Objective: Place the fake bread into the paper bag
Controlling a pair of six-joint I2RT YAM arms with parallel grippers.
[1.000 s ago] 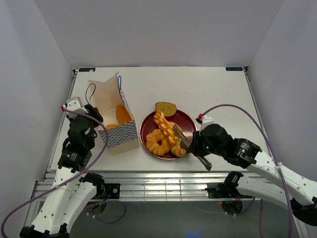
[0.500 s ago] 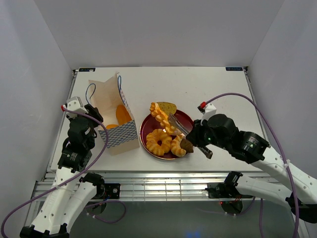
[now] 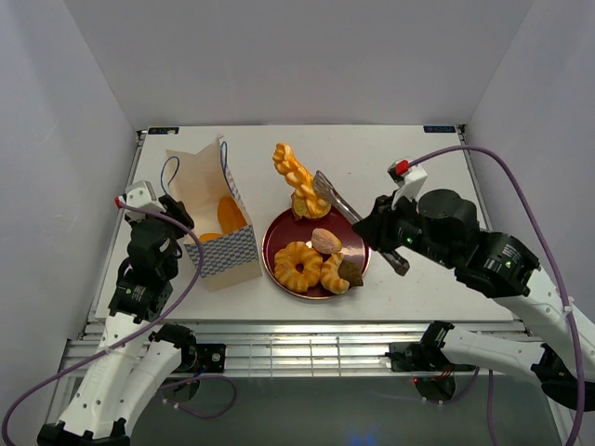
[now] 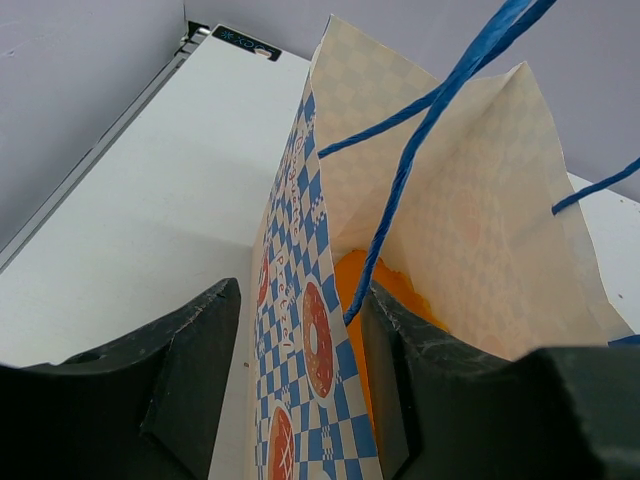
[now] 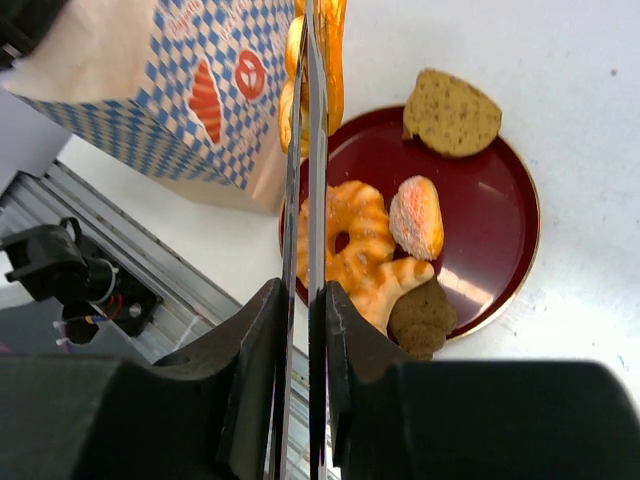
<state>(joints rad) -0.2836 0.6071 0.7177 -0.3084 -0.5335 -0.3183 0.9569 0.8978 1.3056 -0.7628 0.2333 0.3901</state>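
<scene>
Right hand (image 3: pixel 359 225) is clamped on metal tongs that hold the twisted braid (image 3: pixel 296 177), with both fingers pressed nearly together on them. The braid hangs clear of the desk (image 3: pixel 390 158), over the far rim of the dark-red plate (image 3: pixel 358 232) and touching nothing below. It sits right of the paper bag (image 3: pixel 218 251) and is not over the bag's opening.

In the right wrist view the tongs run straight up the picture, with the braid (image 5: pixel 332 40) orange at their tip. The bag's checkered band (image 5: pixel 200 90) is just to the left.

On the plate (image 5: pixel 490 220):
- a ring doughnut (image 3: pixel 297 265)
- a pinkish oval roll (image 3: pixel 325 240)
- a curved golden pastry (image 3: pixel 332 275)
- a dark chunk (image 3: pixel 351 271) at the near rim
- a brown bread slice (image 5: pixel 450 112) leaning on the far rim (seen clearly only from the wrist)

The paper bag stands upright and open on the left of the desk, with orange pieces (image 3: pixel 226 216) already inside.

Left hand (image 3: pixel 175 216) is at the bag's left wall. In its wrist view the fingers (image 4: pixel 190 370) are apart and straddle that wall, one outside and one inside over the orange filling (image 4: pixel 390 290). A sliver of desk shows between the outer finger and the paper, so there's no clamp. Blue cord handles (image 4: pixel 430 110) cross above the bag's mouth.
</scene>
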